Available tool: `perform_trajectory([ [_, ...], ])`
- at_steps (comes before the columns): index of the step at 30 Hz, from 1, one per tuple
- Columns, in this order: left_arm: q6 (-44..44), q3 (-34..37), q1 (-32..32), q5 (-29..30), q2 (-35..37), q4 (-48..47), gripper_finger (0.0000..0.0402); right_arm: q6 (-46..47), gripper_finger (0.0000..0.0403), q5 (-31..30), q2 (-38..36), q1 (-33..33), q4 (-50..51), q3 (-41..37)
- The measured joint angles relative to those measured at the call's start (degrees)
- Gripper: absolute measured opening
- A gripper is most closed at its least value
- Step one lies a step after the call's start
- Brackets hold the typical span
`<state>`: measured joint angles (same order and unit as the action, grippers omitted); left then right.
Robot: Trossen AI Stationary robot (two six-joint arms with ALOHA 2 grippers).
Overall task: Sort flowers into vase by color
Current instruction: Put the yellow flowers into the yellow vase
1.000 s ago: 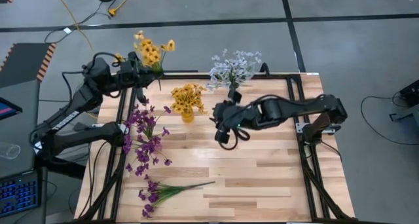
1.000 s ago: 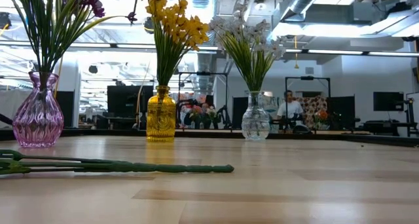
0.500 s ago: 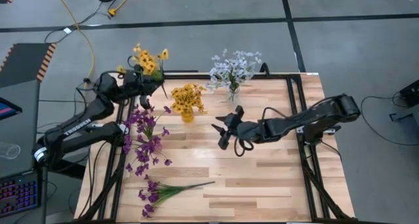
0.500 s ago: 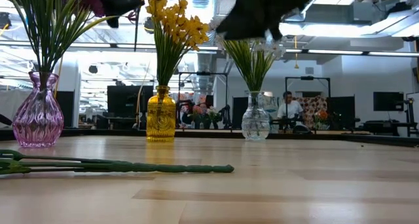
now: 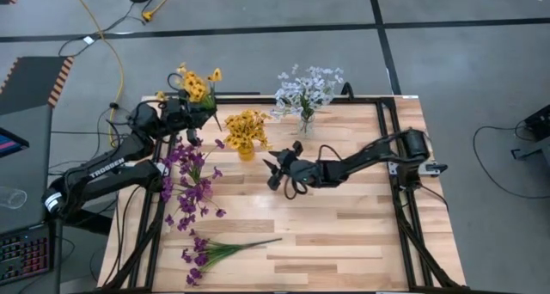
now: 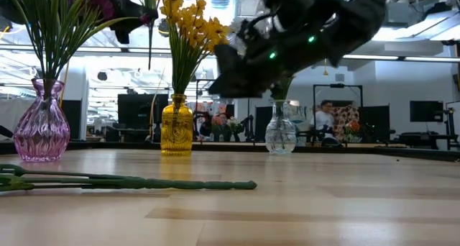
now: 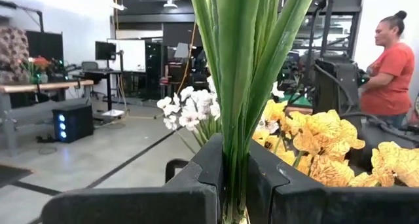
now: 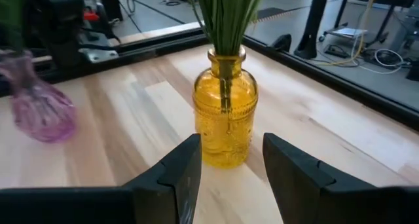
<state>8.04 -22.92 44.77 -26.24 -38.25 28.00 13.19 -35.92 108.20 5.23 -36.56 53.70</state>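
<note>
Pale wooden tabletop (image 5: 344,234) centre-frame: yellow glass vase (image 8: 224,116) holds yellow blossoms; right pincer (image 8: 228,175) gapes before it. Left pincer (image 7: 232,178) clamps green-stemmed yellow flowers (image 5: 196,81) upper left.

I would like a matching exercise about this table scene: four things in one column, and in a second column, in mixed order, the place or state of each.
Things:
1. yellow vase
2. left gripper
3. loose purple spray
4. right gripper

Places or states:
A. lying flat on the wooden table, near its front edge
B. open, pointed at the yellow vase from the right
C. shut on a bunch of green stems with yellow flowers
D. standing upright between the purple vase and the clear vase

Pairs: 1-D, 2-C, 3-A, 4-B
</note>
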Motion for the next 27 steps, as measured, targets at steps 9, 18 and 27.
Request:
perform_trajectory([
  [9,-1.32,0.00,-0.03,0.11,0.02,-0.08,0.0027,0.29,0.0189,0.61,7.91,-2.81,0.12,8.17],
  [18,-1.32,0.00,-0.06,0.09,0.03,-0.02,0.0036,0.33,0.0189,1.32,9.10,-4.53,1.34,12.10],
  [27,-1.32,0.00,-0.06,0.09,0.03,-0.05,0.0036,0.48,0.0189,6.22,8.99,-5.73,1.43,12.36],
])
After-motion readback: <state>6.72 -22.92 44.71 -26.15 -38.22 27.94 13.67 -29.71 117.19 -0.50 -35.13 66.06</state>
